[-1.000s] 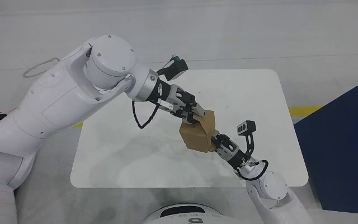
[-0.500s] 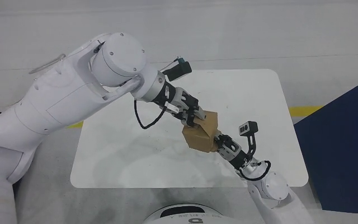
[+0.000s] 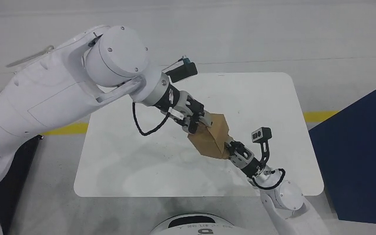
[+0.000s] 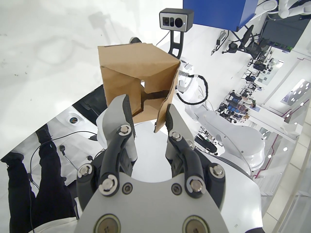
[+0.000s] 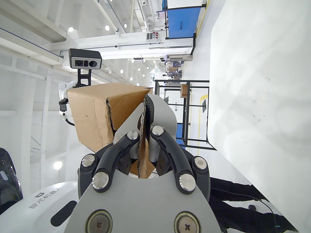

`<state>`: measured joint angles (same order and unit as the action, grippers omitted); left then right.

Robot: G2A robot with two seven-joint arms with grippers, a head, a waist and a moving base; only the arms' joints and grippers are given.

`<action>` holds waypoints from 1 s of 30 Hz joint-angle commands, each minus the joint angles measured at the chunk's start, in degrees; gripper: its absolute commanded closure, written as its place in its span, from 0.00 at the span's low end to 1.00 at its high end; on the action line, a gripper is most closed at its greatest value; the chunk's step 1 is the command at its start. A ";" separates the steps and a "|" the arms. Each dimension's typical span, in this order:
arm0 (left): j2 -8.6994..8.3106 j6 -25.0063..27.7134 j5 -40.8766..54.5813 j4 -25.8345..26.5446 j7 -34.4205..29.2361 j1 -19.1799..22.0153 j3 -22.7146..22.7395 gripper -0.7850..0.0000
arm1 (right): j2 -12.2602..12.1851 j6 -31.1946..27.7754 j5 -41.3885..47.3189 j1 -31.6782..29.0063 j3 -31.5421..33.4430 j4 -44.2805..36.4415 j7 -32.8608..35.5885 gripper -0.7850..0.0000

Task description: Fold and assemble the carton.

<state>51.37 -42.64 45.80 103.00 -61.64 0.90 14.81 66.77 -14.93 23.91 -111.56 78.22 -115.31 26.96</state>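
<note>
A brown carton (image 3: 211,135) hangs above the white table (image 3: 129,164), partly folded, with loose end flaps. My left gripper (image 3: 195,121) comes in from the upper left. In the left wrist view the left gripper (image 4: 148,107) is open, and its fingers (image 4: 126,107) straddle the carton's (image 4: 136,73) end flaps, one flap edge lying against a pad. My right gripper (image 3: 231,150) is at the carton's lower right side. In the right wrist view the right gripper (image 5: 146,105) is shut on a flap of the carton (image 5: 92,112).
The table's rounded front edge (image 3: 176,195) lies just below the arms. A dark blue panel (image 3: 352,158) stands to the right of the table, beside a yellow floor line (image 3: 320,116).
The carton has stayed in about the same place. The left arm's upper links swung. The right gripper kept its hold on the flap.
</note>
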 commanded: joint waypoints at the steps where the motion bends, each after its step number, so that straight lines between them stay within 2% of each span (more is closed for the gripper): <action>1: -0.30 -0.03 0.44 0.21 0.02 1.02 -0.82 0.57 | 0.00 -0.02 0.12 -0.03 -0.02 0.03 -0.07 1.00; 4: -0.72 -0.06 1.03 0.55 0.06 2.93 -2.59 0.51 | -0.03 -0.19 0.14 -0.12 0.00 0.12 -0.04 1.00; 6: -0.96 -0.13 1.46 0.68 0.13 4.44 -3.93 0.40 | -0.05 -0.30 0.16 -0.20 0.04 0.17 0.02 1.00; 10: -1.47 -0.41 2.31 1.10 0.40 6.79 -5.07 0.24 | -0.09 -0.24 0.19 -0.35 0.15 0.15 -0.02 1.00; 12: -1.79 -0.72 2.27 1.42 0.71 7.46 -5.07 0.19 | -0.10 -0.31 0.28 -0.41 0.19 0.13 -0.08 1.00; 18: -2.87 -1.11 1.71 2.00 1.10 7.23 -5.07 0.16 | -0.14 -0.45 0.56 -0.44 0.25 0.15 0.02 1.00; 22: -3.14 1.63 1.78 0.30 -1.62 6.98 -4.99 0.25 | -0.16 -0.62 0.65 -0.34 0.25 0.24 0.16 1.00; 25: -2.97 3.58 -0.25 -0.44 -2.50 6.52 -5.07 0.20 | -0.17 -0.66 0.76 -0.25 0.24 0.40 0.04 1.00; 27: -2.70 5.58 -1.39 -0.46 -3.16 5.88 -5.07 0.20 | -0.18 -0.49 0.69 -0.16 0.20 0.42 0.05 1.00; 30: -2.19 7.66 -1.34 -0.98 -5.05 4.57 -5.05 0.13 | -0.18 -0.53 0.77 -0.12 0.15 0.45 -0.06 1.00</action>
<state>49.00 -35.80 44.07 102.33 -65.85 6.02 9.74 66.59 -15.42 24.65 -111.68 78.40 -114.87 26.95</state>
